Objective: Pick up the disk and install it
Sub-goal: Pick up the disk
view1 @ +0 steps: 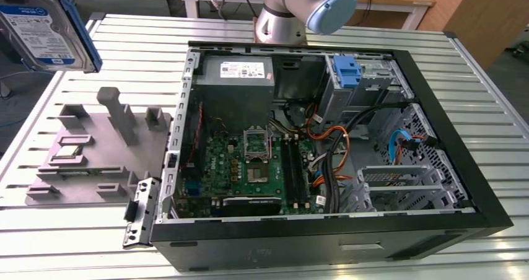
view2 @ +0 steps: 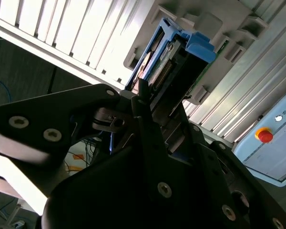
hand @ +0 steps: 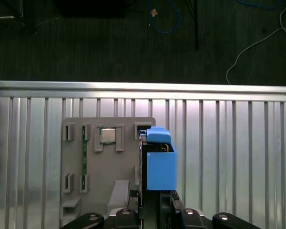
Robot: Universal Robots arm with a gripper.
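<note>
The disk [view1: 41, 26], silver with a white-and-blue label and a blue frame, hangs in the air at the exterior view's upper left, well above the table. In the first wrist view I see the disk [hand: 160, 164] edge-on, its blue frame toward the camera, with my gripper [hand: 155, 200] shut on it. It hovers over the grey holder block [hand: 100, 167]. In the second wrist view the dark fingers [view2: 143, 109] clamp the disk [view2: 174, 57] from both sides.
An open black computer case [view1: 463, 162] lies on the slatted metal table [view1: 496, 113], with a motherboard, cables and a blue drive-bay piece [view1: 349, 72] inside. The grey holder block [view1: 91, 150] sits to the case's left in the exterior view. The arm's base [view1: 289, 13] stands behind the case.
</note>
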